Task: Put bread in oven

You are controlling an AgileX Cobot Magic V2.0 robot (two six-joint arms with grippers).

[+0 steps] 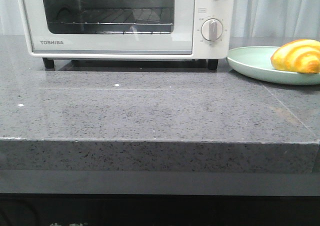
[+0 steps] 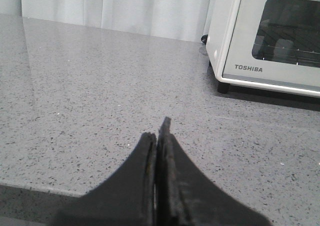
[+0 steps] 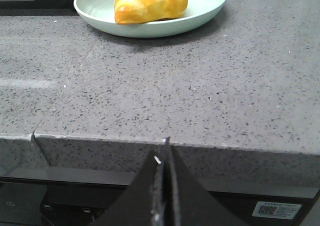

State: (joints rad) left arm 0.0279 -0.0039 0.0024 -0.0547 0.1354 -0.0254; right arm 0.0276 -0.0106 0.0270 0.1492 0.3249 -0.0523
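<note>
Grey stone counter [image 1: 150, 111] fills the front view's near half, its edge closest. At 12 o'clock stands the oven [image 1: 125, 21], door closed, wire rack [image 1: 115, 18] visible through the glass. At 2 o'clock, just beside the oven, a green plate [image 1: 250, 63] carries the bread [image 1: 296, 56]. Left gripper [image 2: 159, 136] is clenched on nothing over bare counter; right gripper [image 3: 166, 158], likewise clenched and empty, sits off the counter's edge.

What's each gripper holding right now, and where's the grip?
Nothing. The left gripper and right gripper are both shut on nothing; the bread lies untouched on its plate.
</note>
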